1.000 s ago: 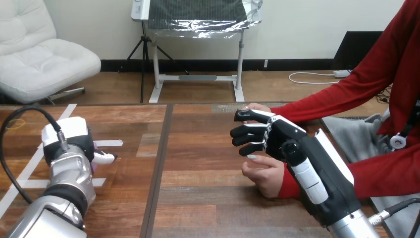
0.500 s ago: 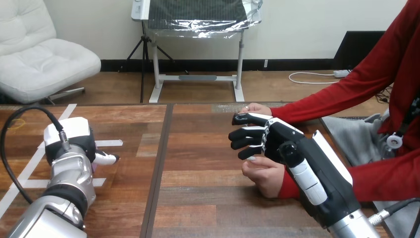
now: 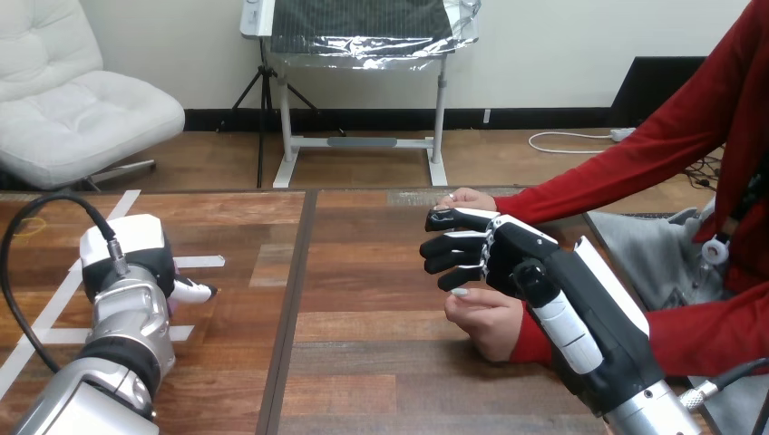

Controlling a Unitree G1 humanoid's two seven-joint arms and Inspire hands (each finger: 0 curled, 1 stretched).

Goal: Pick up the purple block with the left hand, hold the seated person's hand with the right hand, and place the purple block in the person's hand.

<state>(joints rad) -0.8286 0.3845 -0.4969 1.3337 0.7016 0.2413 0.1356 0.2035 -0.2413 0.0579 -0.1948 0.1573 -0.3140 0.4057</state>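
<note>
Left robot hand (image 3: 136,258) low over the wooden table (image 3: 363,362); right robot hand (image 3: 512,263) above the person's nearer hand (image 3: 485,319)
A sliver of the purple block (image 3: 170,306) shows under the left robot hand's right edge; whether that hand grips it I cannot tell; the right robot hand's fingers hang loosely bent, clasping nothing.

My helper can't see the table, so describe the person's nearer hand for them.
On the right half of the wooden table, the robot's right hand sits between the person's two hands. The person's nearer hand is loosely curled, just below the black fingers and closest to the robot; the person's farther hand lies beyond them.
</note>
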